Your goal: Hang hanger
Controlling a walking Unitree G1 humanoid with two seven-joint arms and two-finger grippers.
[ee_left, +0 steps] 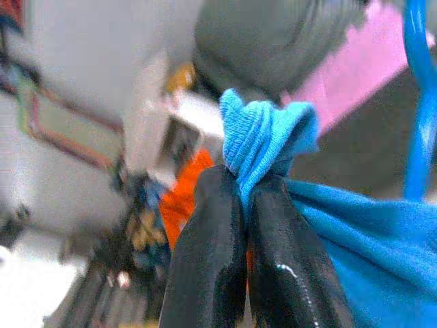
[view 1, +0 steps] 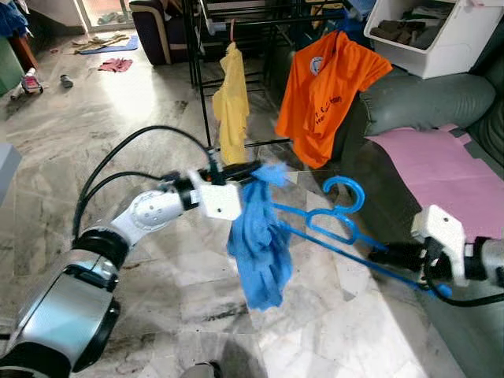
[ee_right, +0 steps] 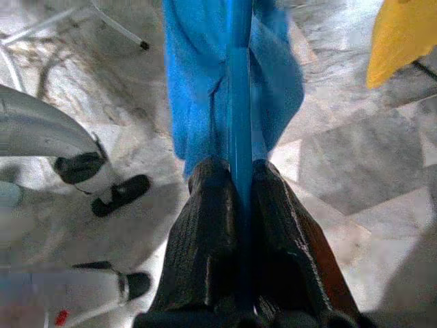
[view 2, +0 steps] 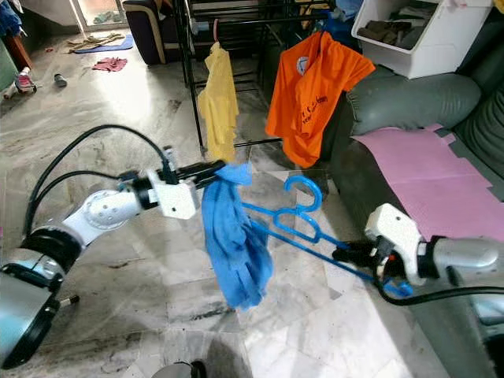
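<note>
Hanging orange shirt (view 1: pixel 327 94) and yellow garment (view 1: pixel 231 110) crowd the rack (view 1: pixel 236 31).

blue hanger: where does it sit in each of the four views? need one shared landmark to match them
Left eye view: blue hanger right of centre, hook up, its far end in the right claw.
Right eye view: hanger centre-right.
Left wrist view: a blue strip at one edge, probably the hanger.
Right wrist view: its bar runs out from between the claw fingers.
Landmark: the blue cloth, pinched by the left claw.
</note>
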